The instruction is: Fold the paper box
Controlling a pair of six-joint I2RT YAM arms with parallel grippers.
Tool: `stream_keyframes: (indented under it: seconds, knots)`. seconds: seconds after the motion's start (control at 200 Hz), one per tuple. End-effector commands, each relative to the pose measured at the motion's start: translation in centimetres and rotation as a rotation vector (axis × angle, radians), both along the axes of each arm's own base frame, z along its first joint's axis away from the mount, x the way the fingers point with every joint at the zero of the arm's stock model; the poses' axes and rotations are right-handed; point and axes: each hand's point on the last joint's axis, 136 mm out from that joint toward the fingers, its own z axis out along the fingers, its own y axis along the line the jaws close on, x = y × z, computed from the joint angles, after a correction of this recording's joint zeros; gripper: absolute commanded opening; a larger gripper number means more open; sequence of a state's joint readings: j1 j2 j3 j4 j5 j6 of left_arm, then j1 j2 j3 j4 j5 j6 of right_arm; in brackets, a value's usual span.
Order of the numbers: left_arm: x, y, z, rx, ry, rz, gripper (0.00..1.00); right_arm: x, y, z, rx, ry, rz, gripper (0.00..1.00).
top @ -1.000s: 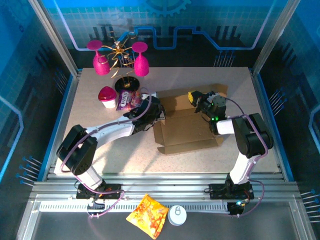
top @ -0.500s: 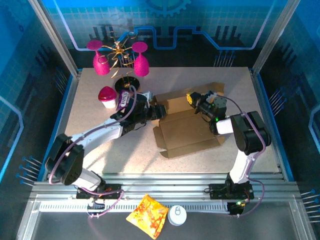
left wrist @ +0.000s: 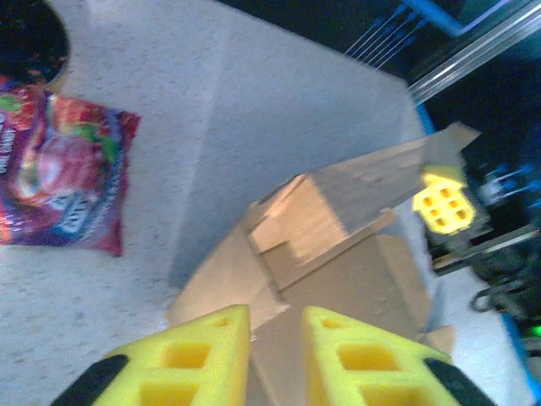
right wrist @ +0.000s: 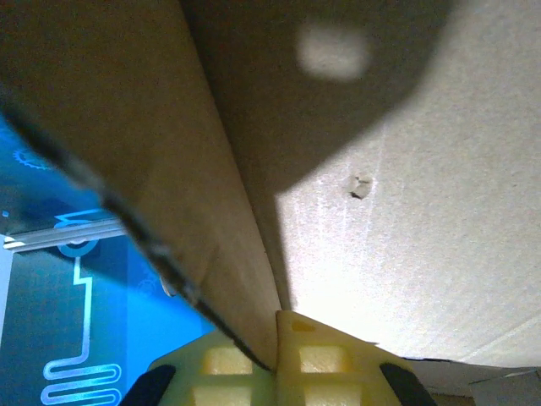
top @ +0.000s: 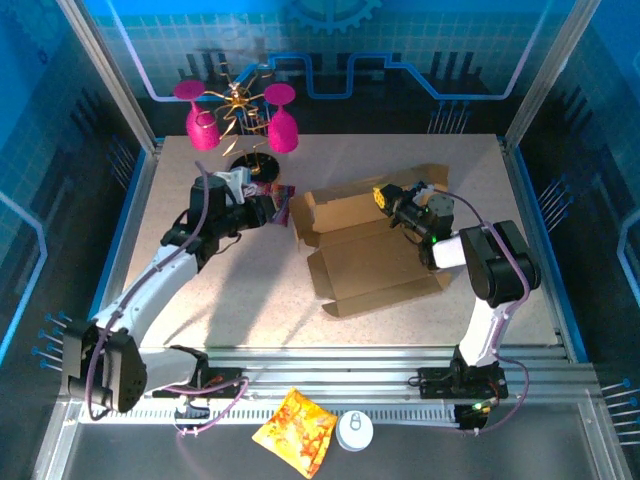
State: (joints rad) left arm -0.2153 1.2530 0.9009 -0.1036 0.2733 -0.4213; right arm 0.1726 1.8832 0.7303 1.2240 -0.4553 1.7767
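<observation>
Near the middle of the box's far side, the right end effector (top: 388, 199) is pressed together on a raised cardboard wall, whose edge runs between its pads (right wrist: 321, 355) in the wrist view. The pinch probably keeps that wall upright while the rest gets folded. The left end effector (top: 274, 208) hovers just off the box's left end, fingers narrowly parted with nothing between them (its camera looks over them at the half-raised flap (left wrist: 292, 224)). The box lies open on the right half of the worktop (top: 240, 290), base flat. A purple packet (left wrist: 59, 178) near the left end effector crowds that side, while bare worktop in front leaves room to approach.
</observation>
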Motion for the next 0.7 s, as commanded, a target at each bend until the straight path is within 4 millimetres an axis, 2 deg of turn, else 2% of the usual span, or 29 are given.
stream_keyframes:
  seconds: [0.0, 0.115, 0.295, 0.515, 0.695]
  knots:
    - [0.3, 0.5, -5.0, 0.177, 0.079, -0.079, 0.2, 0.4, -0.3, -1.0, -0.009, 0.017, 0.006, 0.0]
    - [1.9, 0.1, -8.1, 0.219, 0.088, -0.109, 0.21, 0.4, -0.1, -0.9, -0.014, 0.008, 0.02, 0.0]
    - [3.4, -1.9, -9.3, 0.206, 0.019, -0.175, 0.29, -0.2, 0.4, -1.2, -0.028, -0.008, 0.066, 0.0]
    - [2.2, -5.2, -9.4, 0.207, -0.046, -0.308, 0.37, -0.6, 0.0, -1.5, -0.022, -0.004, 0.068, 0.0]
    - [0.6, -6.6, -9.6, 0.215, -0.058, -0.347, 0.39, -0.2, 0.1, -0.9, -0.017, -0.012, 0.076, 0.0]
